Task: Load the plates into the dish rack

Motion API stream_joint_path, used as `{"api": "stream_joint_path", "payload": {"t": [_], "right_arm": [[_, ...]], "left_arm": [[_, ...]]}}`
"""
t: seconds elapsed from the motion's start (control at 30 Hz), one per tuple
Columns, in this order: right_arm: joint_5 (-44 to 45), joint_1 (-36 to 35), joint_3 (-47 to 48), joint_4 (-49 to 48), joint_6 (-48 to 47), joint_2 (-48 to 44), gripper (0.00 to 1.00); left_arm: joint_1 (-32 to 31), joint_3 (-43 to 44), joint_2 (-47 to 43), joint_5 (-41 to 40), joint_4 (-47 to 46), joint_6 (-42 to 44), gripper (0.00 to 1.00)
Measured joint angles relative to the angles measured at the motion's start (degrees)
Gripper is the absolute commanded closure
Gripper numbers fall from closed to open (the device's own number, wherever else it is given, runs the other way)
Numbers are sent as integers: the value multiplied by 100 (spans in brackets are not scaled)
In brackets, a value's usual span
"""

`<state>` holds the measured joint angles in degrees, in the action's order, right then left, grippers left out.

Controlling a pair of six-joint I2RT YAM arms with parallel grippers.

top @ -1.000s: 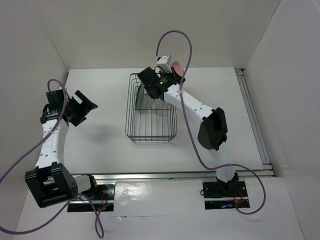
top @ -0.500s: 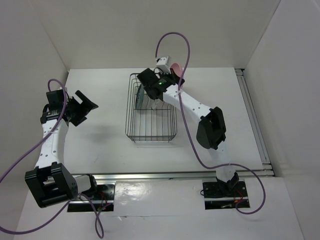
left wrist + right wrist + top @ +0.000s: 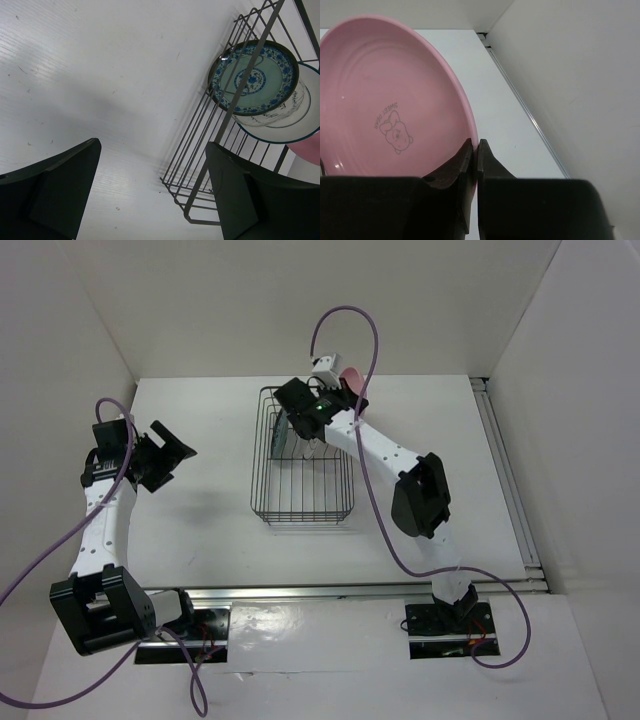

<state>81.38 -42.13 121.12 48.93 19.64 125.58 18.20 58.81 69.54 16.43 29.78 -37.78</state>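
Right gripper [image 3: 475, 146]: clamped on pink plate [image 3: 390, 100] rim, plate at dish rack [image 3: 300, 508] far corner
Left gripper [image 3: 150, 170]: wide open, empty
Racked: teal plate, glass plate, white plate [image 3: 300, 127]
Tip: hold pink plate vertical, lower edge-first into free slot beside white plate

3 plates [image 3: 252, 75] stand in the dish rack's [image 3: 305, 490] far end; the 4th plate [image 3: 385, 110] is right of them.

Pink plate [image 3: 351, 373] mostly behind R arm [image 3: 380, 448] in top view; glass plate [image 3: 262, 119] largely behind teal plate [image 3: 253, 77].
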Motion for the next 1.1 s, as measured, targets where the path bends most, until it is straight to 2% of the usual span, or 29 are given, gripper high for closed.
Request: {"api": "stream_joint_path", "payload": {"t": [0.07,0.13,0.2,0.8,0.9,0.93,1.1], "right_arm": [[9,0,0,-7,2,15,89],[22,-7,0,-13,22,28,81],[35,-11,0,-9,-2,52,80],[361,-179,85,-39,-284,256,78],[345,-199,85,-96,-341,260,65],[341,-208,85,-109,-361,273,57],[321,-227,74,-179,-439,358,54]], "left_arm": [[0,0,0,0,0,0,0],[0,0,0,2,0,0,0],[0,0,0,2,0,0,0],[0,0,0,42,-2,0,0],[0,0,0,59,-17,0,0],[0,0,0,68,-24,0,0],[0,0,0,85,-26,0,0]]}}
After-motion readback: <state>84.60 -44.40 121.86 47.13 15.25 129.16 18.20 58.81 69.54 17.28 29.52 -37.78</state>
